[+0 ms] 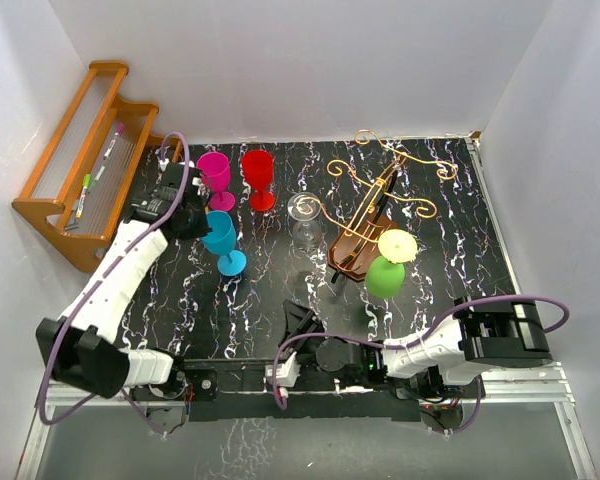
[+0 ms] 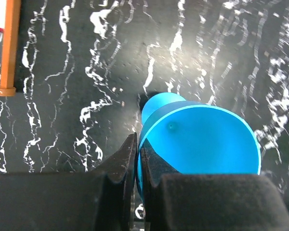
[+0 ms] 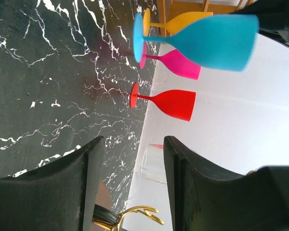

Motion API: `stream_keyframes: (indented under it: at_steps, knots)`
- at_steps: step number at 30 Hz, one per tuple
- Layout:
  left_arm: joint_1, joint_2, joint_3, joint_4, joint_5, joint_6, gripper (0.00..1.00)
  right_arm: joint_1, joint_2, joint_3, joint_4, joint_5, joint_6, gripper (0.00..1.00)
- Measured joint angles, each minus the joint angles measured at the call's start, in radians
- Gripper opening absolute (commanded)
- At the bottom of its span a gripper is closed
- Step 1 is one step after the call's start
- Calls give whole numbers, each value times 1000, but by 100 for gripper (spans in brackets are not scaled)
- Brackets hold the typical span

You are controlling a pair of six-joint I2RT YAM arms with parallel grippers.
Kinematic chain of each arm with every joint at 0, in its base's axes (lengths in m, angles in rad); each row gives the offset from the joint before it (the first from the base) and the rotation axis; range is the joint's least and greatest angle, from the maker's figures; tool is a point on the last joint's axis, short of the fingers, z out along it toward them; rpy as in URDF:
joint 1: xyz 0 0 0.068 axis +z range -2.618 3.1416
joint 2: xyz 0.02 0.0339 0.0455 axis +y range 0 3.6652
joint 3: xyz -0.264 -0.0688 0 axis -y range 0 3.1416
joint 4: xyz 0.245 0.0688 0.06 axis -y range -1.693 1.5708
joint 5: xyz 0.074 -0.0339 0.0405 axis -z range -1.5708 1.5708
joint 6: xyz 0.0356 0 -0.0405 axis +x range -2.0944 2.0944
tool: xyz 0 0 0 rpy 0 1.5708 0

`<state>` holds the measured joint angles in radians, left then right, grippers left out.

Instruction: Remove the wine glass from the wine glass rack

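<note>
The violin-shaped brown wine glass rack (image 1: 365, 232) with curling gold wire arms stands at the back right. A green wine glass (image 1: 385, 277) hangs at its near end, its pale foot (image 1: 397, 245) by the wood. My left gripper (image 1: 193, 216) is far left of the rack. In the left wrist view it (image 2: 137, 150) is shut on the rim of a blue glass (image 2: 202, 139), whose foot is near the mat. My right gripper (image 1: 302, 322) is open and empty, low and near the bases; in its wrist view (image 3: 132, 151) it faces the standing glasses.
A clear glass (image 1: 303, 210) stands just left of the rack. Pink (image 1: 215, 172) and red (image 1: 258, 170) glasses stand at the back, beside the blue glass (image 1: 221, 235). An orange-brown stepped shelf (image 1: 85, 165) with pens sits at the far left. White walls enclose the marbled black mat (image 1: 280, 290).
</note>
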<state>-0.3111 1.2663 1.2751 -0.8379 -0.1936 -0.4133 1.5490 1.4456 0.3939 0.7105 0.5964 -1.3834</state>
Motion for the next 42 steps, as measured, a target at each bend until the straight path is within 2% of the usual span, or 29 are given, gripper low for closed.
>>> stream_keyframes:
  at_steps: [3,10,18,21,22,23,25,27,32,35,42]
  knots:
    - [45,77,-3,42,-45,-10,0,0,-19,-4,-6,11,28,54]
    - [295,147,-37,156,-51,-26,0,0,-43,-13,-8,37,101,53]
    - [315,170,-37,237,-131,-38,0,0,-43,-16,3,59,161,53]
    - [315,198,-37,258,-167,-42,5,0,-43,-16,7,63,183,53]
    - [315,210,-36,261,-179,-42,8,0,-43,-16,8,64,189,53]
    - [315,222,-33,262,-189,-43,16,0,-43,-16,9,67,194,53]
    - [315,238,-30,264,-196,-43,39,0,-43,-16,13,68,206,54]
    - [315,238,-29,265,-198,-43,56,0,-43,-16,16,70,212,54]
    - [315,191,-29,281,-194,-56,78,0,-52,-16,17,72,231,54]
    - [315,104,-45,306,-184,-58,82,0,-68,-15,5,71,249,54]
    - [315,-183,-127,393,-157,-58,79,-4,-90,98,-103,32,306,54]
